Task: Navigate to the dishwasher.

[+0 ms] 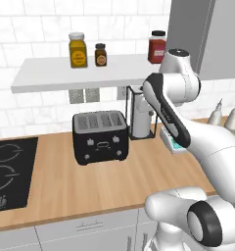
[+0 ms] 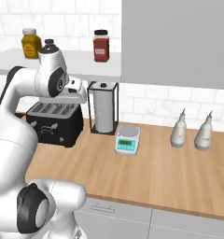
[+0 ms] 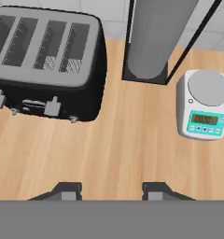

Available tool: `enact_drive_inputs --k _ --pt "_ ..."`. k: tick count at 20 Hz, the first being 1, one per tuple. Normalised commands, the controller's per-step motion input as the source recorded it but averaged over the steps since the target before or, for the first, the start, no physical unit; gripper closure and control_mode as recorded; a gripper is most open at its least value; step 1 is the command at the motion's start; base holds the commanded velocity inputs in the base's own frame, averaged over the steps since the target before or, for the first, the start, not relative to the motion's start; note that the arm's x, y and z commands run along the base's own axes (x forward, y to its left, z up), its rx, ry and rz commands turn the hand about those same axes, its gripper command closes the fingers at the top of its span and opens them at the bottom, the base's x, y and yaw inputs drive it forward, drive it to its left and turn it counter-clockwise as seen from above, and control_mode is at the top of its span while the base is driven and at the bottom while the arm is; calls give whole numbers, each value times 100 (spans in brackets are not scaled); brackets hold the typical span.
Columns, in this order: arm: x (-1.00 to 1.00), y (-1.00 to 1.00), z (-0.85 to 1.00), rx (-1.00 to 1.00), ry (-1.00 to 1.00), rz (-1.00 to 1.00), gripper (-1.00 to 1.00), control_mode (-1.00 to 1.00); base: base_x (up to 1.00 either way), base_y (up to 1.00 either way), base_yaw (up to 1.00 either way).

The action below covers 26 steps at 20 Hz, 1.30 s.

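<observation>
Toaster [image 1: 100, 137] sits on the wooden counter [image 1: 90, 188] as the landmark here: black, four slots on top, two levers on its front. The gripper [image 3: 112, 191] hangs above the counter just in front of the toaster, looking down; its two tips stand well apart with bare wood between them, so it is released and grasping nothing. To the right of the toaster stands a paper towel roll [image 2: 103, 112] in a black frame, close beside it. Further right and a little nearer the counter edge lies a small scale [image 2: 128, 140] with a teal front and a round grey pan. Well right of the toaster, by the wall, stand two grey bottles [image 2: 191, 132]. Left of the toaster a black cooktop [image 1: 9, 171] is set into the counter. Above the toaster a white shelf [image 1: 65, 73] carries three jars [image 1: 78, 50]. Below the counter are light grey cabinet fronts [image 2: 132, 221]; I cannot tell where the dishwasher is.
</observation>
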Motion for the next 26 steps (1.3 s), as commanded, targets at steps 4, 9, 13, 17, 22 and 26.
enact_drive_inputs --k 4,9,13,17,22,26 --pt "0 0 0 0 0 0 -100 100 -11 0 0" --pt "0 0 0 0 0 0 -100 100 -69 1 0" --pt "0 0 0 0 0 0 -100 100 -100 13 18" --pt "0 0 0 0 0 0 -100 100 -99 24 34" --pt "0 0 0 0 0 0 -100 100 -74 25 39" --pt "0 0 0 0 0 0 -100 100 -48 13 44"
